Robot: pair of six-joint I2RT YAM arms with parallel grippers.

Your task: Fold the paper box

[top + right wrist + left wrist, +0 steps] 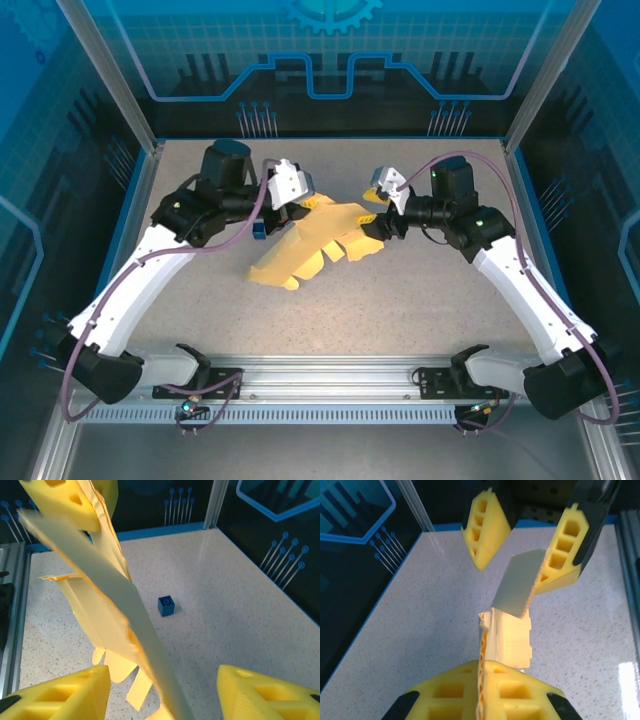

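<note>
The pale yellow paper box [310, 245] is partly lifted off the table, its flaps hanging toward the near side. My left gripper [298, 197] is shut on its far left edge. In the left wrist view the corrugated edge is pinched between the left gripper [483, 672], and the box [515, 635] runs away from it. My right gripper [385, 215] is at the box's right end and stands open. In the right wrist view a long flap of the box [100, 615] passes between the fingers of the right gripper [162, 700] without being pressed.
A tiny dark blue cube [166, 605] sits on the speckled table beyond the box, close to the left arm [258, 228]. Blue panels and metal posts wall the table. A rail [330, 380] runs along the near edge.
</note>
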